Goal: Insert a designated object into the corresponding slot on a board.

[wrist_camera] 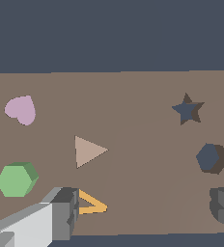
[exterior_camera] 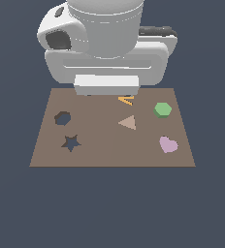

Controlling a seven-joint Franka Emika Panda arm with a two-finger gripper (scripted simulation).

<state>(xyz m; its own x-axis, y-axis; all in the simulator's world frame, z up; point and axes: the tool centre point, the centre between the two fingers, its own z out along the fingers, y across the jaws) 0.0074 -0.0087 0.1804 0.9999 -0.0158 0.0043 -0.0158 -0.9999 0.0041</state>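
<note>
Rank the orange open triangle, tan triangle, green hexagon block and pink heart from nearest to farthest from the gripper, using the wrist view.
Gripper, fingers spread apart.
1. Orange open triangle outline, right beside one finger.
2. Tan triangle piece, mid-board, just beyond the orange one.
3. Small flat green hexagon block, out past that same finger.
4. Pink heart piece, farthest, beyond the green hexagon.

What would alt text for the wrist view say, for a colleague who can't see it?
The open claw hangs above the brown board, holding nothing, with an orange triangle outline beside one finger. The green hexagon block, tan triangle and pink heart lie across from the hexagon slot and star cutout.
</note>
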